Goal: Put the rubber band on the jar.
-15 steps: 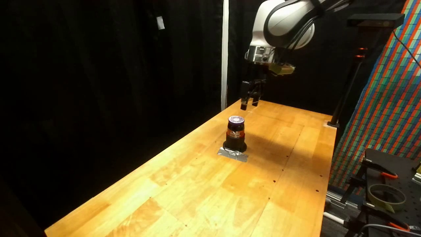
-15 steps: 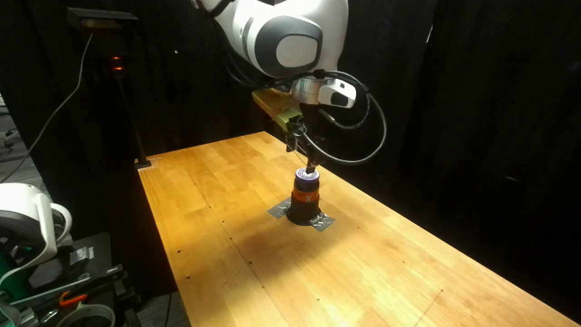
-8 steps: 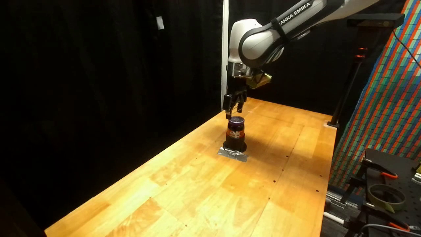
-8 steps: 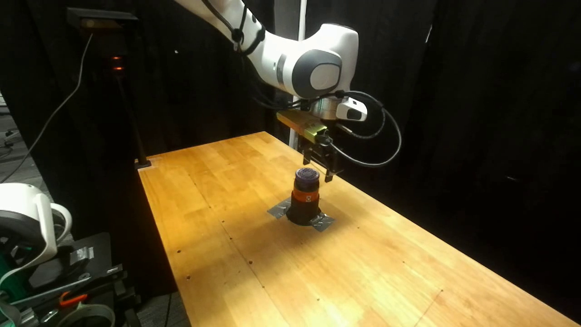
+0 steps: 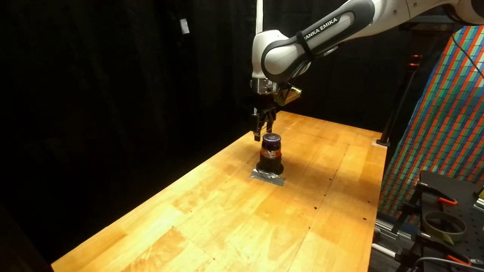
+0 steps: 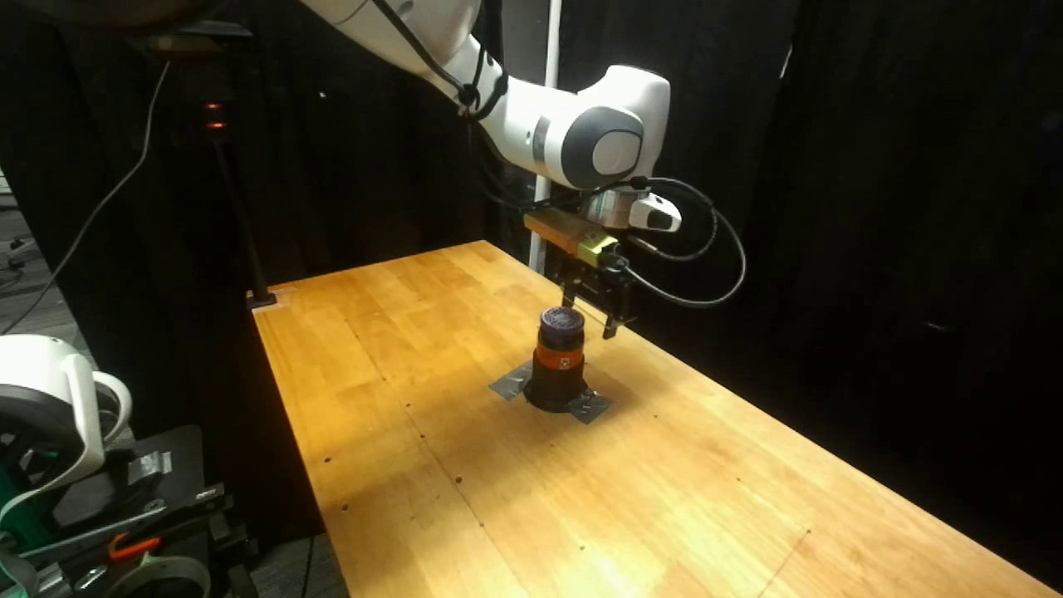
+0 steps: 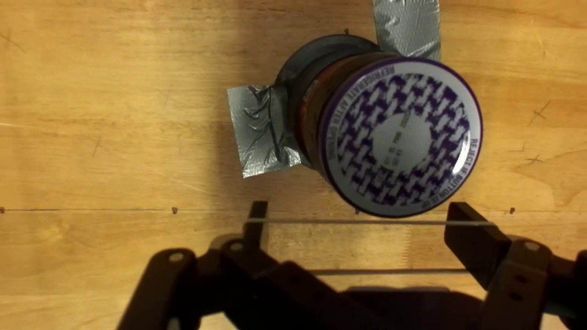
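The jar point(image 5: 271, 149) stands upright in a black holder point(image 5: 269, 166) on the table; it also shows in an exterior view point(image 6: 561, 332). The wrist view shows its purple and white lid point(image 7: 403, 137). My gripper point(image 7: 357, 215) is open, with its fingers wide apart. A thin pale rubber band point(image 7: 355, 222) is stretched around both fingertips in two strands. In both exterior views the gripper point(image 5: 263, 135) point(image 6: 590, 321) points down beside the jar's lid. In the wrist view the near strand runs just below the lid's edge. No contact with the jar is clear.
Grey tape point(image 6: 508, 382) fixes the holder to the wooden table point(image 5: 227, 211). A stand point(image 5: 395, 98) rises at the table's far end. A cart with a tape roll point(image 5: 444, 226) stands beside the table. Black curtains point(image 5: 132, 94) hang behind.
My gripper has come down and moved toward the table's curtain-side edge, to beside the jar's lid. Its movement is smaller in the last half second. The jar has not moved.
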Controlling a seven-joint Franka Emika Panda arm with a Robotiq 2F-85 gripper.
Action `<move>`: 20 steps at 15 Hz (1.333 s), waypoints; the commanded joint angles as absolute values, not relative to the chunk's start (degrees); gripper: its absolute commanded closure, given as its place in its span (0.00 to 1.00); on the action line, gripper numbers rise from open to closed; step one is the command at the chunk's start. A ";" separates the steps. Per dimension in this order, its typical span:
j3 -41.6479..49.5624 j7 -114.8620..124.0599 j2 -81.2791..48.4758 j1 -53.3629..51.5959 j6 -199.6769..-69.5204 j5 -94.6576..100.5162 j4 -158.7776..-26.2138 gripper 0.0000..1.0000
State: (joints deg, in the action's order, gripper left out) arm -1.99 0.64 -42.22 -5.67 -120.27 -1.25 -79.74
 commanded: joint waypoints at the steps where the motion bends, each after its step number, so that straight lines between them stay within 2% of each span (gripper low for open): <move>1: -3.32 -2.24 -45.35 -5.13 -114.12 -1.10 -73.21 0.00; 14: -3.89 -5.33 -51.84 -6.00 -98.94 -0.61 -62.49 0.00; 20: -3.95 -8.24 -50.86 -6.57 -93.60 0.51 -63.94 0.00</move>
